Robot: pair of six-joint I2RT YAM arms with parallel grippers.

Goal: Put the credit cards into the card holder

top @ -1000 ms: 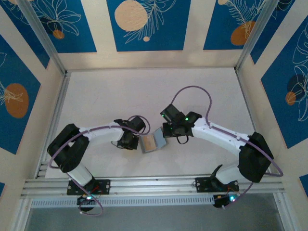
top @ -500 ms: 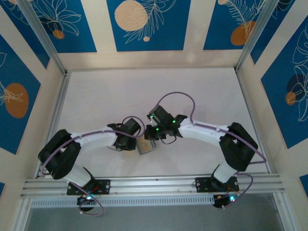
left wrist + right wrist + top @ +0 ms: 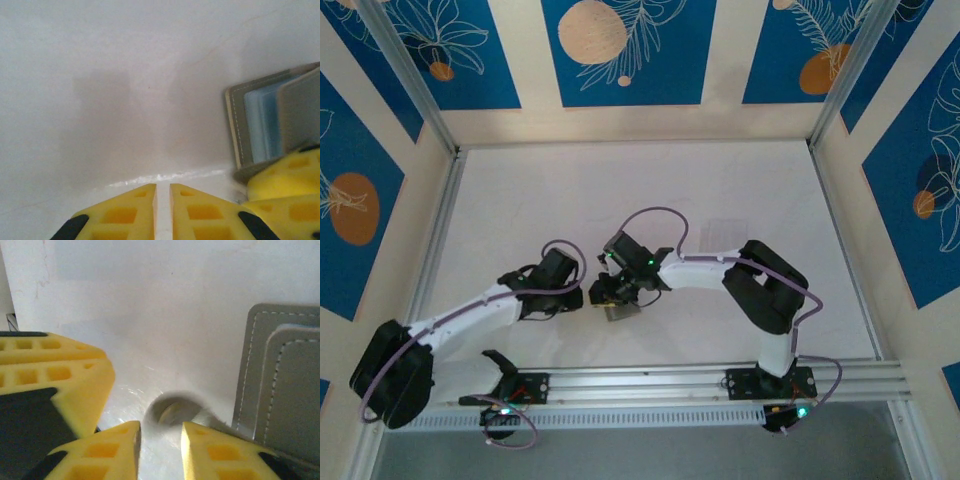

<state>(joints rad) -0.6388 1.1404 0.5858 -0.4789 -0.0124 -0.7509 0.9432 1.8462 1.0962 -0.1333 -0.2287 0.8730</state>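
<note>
The grey card holder lies on the white table near the front, at the right gripper, on its far side from the left one. In the left wrist view the card holder is open, showing its pale bluish inside under a grey flap. My left gripper sits low over the table just left of it, shut with only a thin slit and nothing between the fingers. My right gripper is beside the card holder, its fingers a little apart over bare table. No credit card is visible.
The rounded end of the card holder's strap lies just ahead of the right fingers. The other gripper's yellow fingers crowd the left of the right wrist view. An aluminium rail runs along the near edge.
Both arms have swung left, the right one also lower toward the table. The holder has shifted left and slightly nearer with them. The left arm is now drawn back, its elbow further out.
</note>
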